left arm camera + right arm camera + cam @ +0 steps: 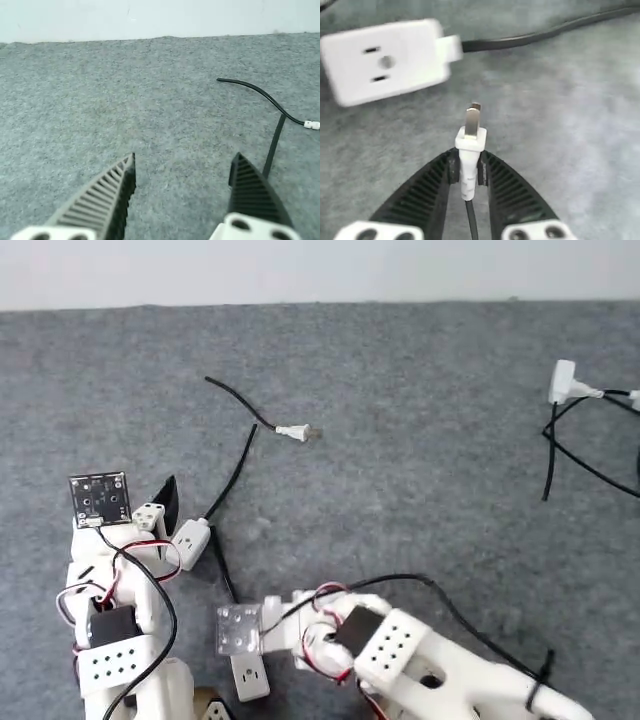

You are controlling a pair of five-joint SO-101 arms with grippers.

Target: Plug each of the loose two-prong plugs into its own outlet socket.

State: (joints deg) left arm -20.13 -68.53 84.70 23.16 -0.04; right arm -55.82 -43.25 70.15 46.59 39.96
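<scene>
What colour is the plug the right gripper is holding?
White plug on a black cord; clearest in the right wrist view.

Grey carpeted table [400,370]; loose plug [294,432], white socket [190,542] lying on it

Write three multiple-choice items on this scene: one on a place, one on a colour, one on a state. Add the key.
1. Where is the white plug facing the outlet socket?
A. In the right pincer
B. Lying loose
C. In the socket

2. What colour is the cable of the loose plug on the carpet?
A. Red
B. Black
C. Yellow

3. How is the left pincer?
A. Open, empty
B. Shut on a plug
C. Shut on a cable

Key: 1 A, its fingers clamp the plug; 2 B, dark against grey carpet; 3 A, bare carpet shows between its fingers.
</scene>
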